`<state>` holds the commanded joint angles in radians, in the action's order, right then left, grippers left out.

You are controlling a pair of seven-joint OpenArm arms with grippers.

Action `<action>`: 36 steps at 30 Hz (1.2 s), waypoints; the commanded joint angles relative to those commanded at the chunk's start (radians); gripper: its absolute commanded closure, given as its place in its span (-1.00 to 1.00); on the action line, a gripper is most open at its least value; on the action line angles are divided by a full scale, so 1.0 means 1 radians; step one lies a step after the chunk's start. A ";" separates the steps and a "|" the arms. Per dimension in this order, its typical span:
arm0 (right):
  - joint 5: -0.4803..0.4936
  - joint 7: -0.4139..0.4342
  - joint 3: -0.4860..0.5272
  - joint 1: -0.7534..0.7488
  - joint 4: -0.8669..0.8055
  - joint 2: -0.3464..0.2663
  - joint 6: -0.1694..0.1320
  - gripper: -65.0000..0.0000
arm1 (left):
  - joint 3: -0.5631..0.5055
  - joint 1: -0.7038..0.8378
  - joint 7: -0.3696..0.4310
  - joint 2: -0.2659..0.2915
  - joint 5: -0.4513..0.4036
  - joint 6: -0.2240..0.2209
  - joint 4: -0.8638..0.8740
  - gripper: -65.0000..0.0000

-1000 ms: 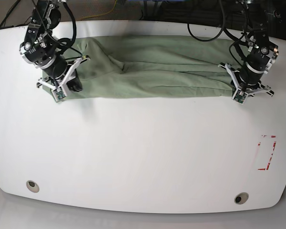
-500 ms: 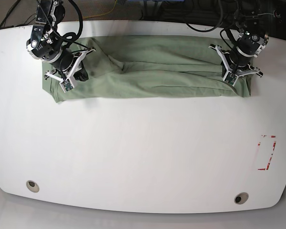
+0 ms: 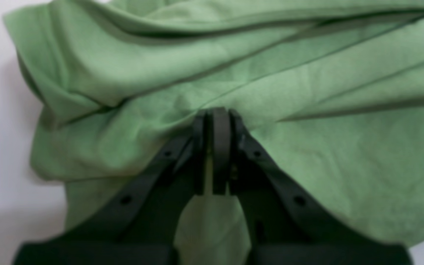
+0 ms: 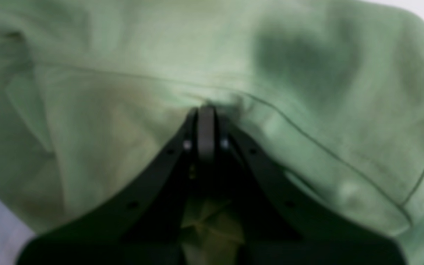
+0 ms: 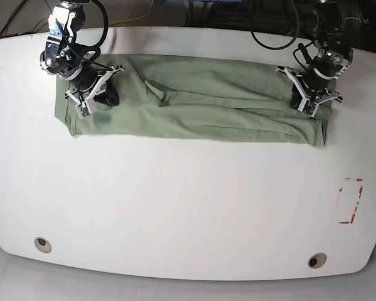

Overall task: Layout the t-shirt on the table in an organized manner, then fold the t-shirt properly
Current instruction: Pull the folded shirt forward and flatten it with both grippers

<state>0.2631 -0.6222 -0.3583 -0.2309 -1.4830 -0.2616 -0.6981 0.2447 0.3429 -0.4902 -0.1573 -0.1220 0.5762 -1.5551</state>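
Table: white top (image 5: 188,207) fills your base view, curved along the near edge, with dark floor and cables beyond the far edge at 12 o'clock.
Grommets: two round grey ones near the front edge, one at 7 o'clock (image 5: 42,244), one at 5 o'clock (image 5: 317,260).
Tape marks: red corner marks (image 5: 351,200) sit at 4 o'clock, well apart from the cloth.
T-shirt: you see the t-shirt (image 5: 194,106) lying on the far half of the table as a long, wrinkled sage-green band running from 10 o'clock to 2 o'clock, with creases along its length and a fold near the middle.
Left gripper: on the base view's right at 2 o'clock, the left gripper (image 5: 312,94) is down on that end of the band. In your left wrist view (image 3: 214,117) the jaws are pressed together with a ridge of green fabric pinched between them, folds fanning away toward 1 o'clock.
Right gripper: on the base view's left at 10 o'clock, the right gripper (image 5: 91,94) rests on the other end of the band. In your right wrist view (image 4: 206,114) the jaws meet tip to tip and cloth bunches at the tips; the picture is blurred, but fabric appears caught between them.
Table in wrist views: white surface shows only at the picture edges.
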 joint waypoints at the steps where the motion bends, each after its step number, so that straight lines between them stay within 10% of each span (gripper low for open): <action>1: -0.005 0.006 -0.002 0.017 0.023 -0.009 0.000 1.00 | -0.015 -0.017 -0.002 0.000 -0.002 0.000 0.008 0.94; 25: 0.003 0.011 0.003 0.112 0.118 -0.057 0.000 1.00 | -0.026 -0.084 -0.080 0.006 0.011 0.000 -0.233 0.61; 36: -0.002 0.011 0.003 0.112 0.118 -0.040 0.000 1.00 | 0.121 -0.193 -0.141 0.008 0.150 0.000 -0.245 0.60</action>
<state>0.2616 -0.6114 -0.3552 -0.1189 -1.3648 -0.3015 -0.6981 0.3659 0.1496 -0.6314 -0.1496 0.0284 0.5762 -1.8006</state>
